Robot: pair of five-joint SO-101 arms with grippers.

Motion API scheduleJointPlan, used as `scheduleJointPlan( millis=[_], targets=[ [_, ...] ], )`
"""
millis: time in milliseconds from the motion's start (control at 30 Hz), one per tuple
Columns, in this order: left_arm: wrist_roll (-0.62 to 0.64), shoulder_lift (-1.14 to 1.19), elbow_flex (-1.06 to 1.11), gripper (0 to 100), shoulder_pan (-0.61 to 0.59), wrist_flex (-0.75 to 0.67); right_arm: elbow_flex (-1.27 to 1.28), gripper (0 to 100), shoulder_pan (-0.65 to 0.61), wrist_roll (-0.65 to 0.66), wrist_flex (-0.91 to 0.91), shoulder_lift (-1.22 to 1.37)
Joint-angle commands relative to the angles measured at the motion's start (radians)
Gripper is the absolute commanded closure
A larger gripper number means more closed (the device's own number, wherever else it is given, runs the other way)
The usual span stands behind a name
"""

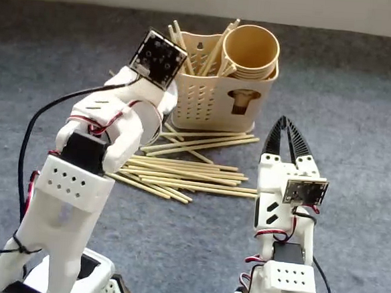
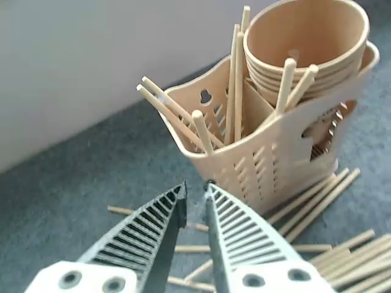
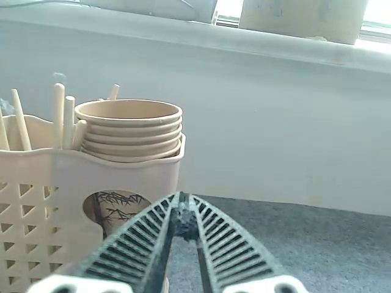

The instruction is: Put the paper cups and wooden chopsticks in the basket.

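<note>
At the far middle of the grey table (image 1: 360,97), close to a pale wall (image 3: 275,122), a cream slotted basket (image 1: 212,104) stands upright. A stack of paper cups (image 1: 252,50) sits nested in its right side, with the rims rising above the basket's edge. Several wooden chopsticks (image 2: 233,79) stand tilted in the left side, and their ends poke out above the rim.

Many more loose chopsticks (image 1: 187,173) lie flat on the table just in front of the basket. They form a rough pile running left to right, and some reach the foot of the basket.

2 white arms stand at the near edge. The left arm bends forward over the left end of the pile, with its wrist just beside the basket's left wall. The left pincer (image 2: 195,190) hangs above the table and points at the basket. Its black ribbed jaws are slightly spread with nothing between them.

The right arm stands at the near right. The right pincer (image 1: 286,122) points toward the far side, near the right end of the pile. Its tips are pressed together and hold nothing.
</note>
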Motion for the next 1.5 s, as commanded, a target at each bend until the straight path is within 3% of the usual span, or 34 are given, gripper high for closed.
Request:
scheduleJointPlan(
  millis=[0,300,500,633,1067,1267,1467],
  targets=[
    [-0.068,-0.045,-0.045,97,-0.015,0.158,0.101,99.3,0.008,0.000,-0.018,-0.008],
    [-0.221,0.070,-0.047,97,-0.015,0.420,0.101,99.3,0.008,0.000,-0.018,-0.008],
    [-0.325,0.245,-0.045,97,-0.015,0.466,0.101,99.3,0.008,0.000,-0.018,-0.008],
    [-0.427,0.323,-0.042,91,-0.016,0.506,0.101,99.3,0.008,0.000,-0.018,-0.008],
    [-0.859,0.343,0.180,91,-0.151,0.459,0.101,99.3,0.008,0.000,-0.018,-0.008],
    [-0.875,0.343,0.286,84,-0.194,0.270,0.101,99.3,0.008,0.000,-0.018,-0.008],
    [-0.875,0.344,0.332,84,-0.163,0.241,0.101,99.3,0.008,0.000,-0.018,-0.008]
  ],
)
